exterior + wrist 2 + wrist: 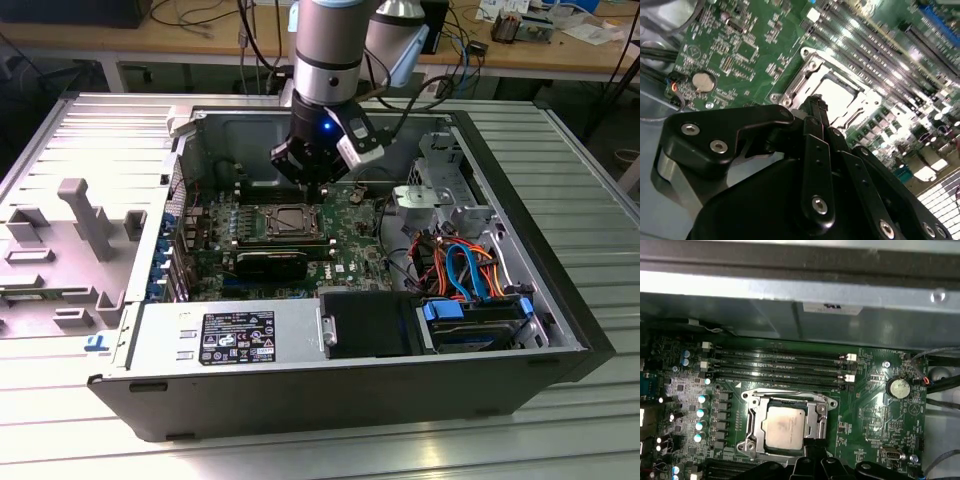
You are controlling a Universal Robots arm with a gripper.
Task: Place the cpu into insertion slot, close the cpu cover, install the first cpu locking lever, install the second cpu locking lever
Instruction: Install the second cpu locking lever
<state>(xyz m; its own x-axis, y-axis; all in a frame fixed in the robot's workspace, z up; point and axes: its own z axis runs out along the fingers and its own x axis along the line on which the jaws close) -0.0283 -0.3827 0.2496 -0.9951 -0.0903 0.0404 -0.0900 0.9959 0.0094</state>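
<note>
Hovering over the motherboard (pixel 300 240) inside the open computer case (pixel 520 370), gripper (pixel 312 178) just above the socket's edge. Fingers (pixel 815 145) pressing together, pinching nothing. Sitting in the socket, cpu (pixel 784 427) showing through the square window of the cpu cover (pixel 756 421), lying flat around it.

Green printed circuit motherboard (pixel 875 415) with rows of black memory slots (pixel 780 367). Dull silver-grey square cpu (pixel 784 426) inside silvery metal cpu cover frame (pixel 756 420). Round silver coin cell (pixel 898 387). Matte black gripper (pixel 815 107). Orange and blue cables (pixel 462 268) in dark grey case (pixel 330 395).
</note>
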